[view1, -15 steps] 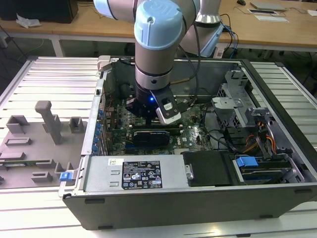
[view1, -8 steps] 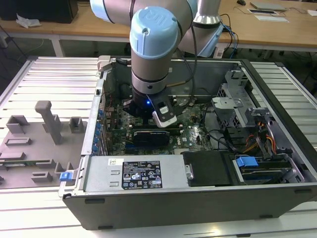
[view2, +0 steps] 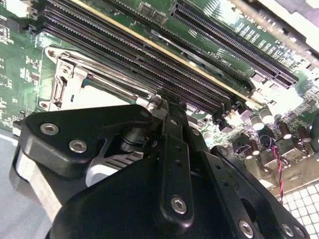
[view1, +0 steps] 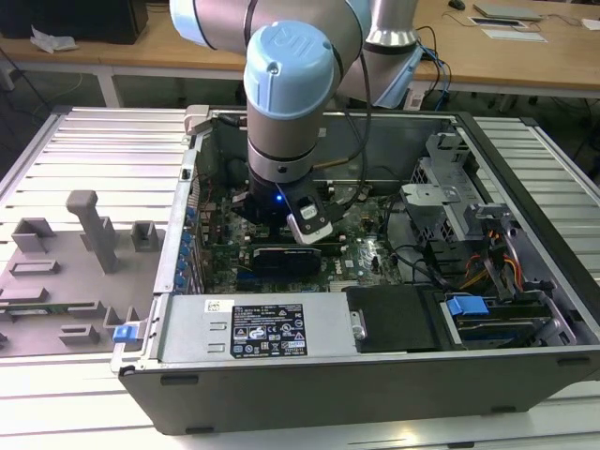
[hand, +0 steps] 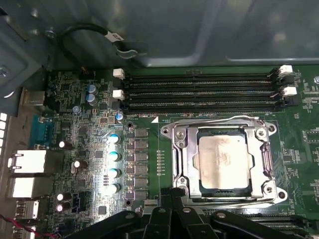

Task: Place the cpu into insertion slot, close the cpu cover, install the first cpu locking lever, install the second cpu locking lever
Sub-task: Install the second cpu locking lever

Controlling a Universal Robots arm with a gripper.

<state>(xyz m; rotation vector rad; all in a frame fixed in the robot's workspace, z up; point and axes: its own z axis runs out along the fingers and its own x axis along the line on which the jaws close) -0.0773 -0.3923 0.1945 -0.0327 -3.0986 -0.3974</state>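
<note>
The cpu (hand: 223, 163), a dull silver square, lies flat in the insertion slot (hand: 201, 185) on the green board. The silvery cpu cover (hand: 182, 158) lies down around it, its window framing the chip. A wire lever (hand: 219, 118) runs along the cover's edge nearest the memory slots, and another (hand: 269, 162) lies along the opposite side. My gripper (hand: 171, 195) is shut, its black fingers pressed together at the socket's corner opposite the memory slots. In the second wrist view the gripper (view2: 165, 102) touches the socket frame (view2: 67, 79) beside a thin lever rod (view2: 117, 88).
Long black memory slots (hand: 199, 92) run close beside the socket. Capacitors (hand: 114, 155) and rear ports (hand: 27, 162) stand to one side. In the exterior view the arm's wrist (view1: 281, 159) reaches down into the open case (view1: 525, 178), above a black fan card (view1: 286, 258). A grey fixture tray (view1: 75, 272) lies left.
</note>
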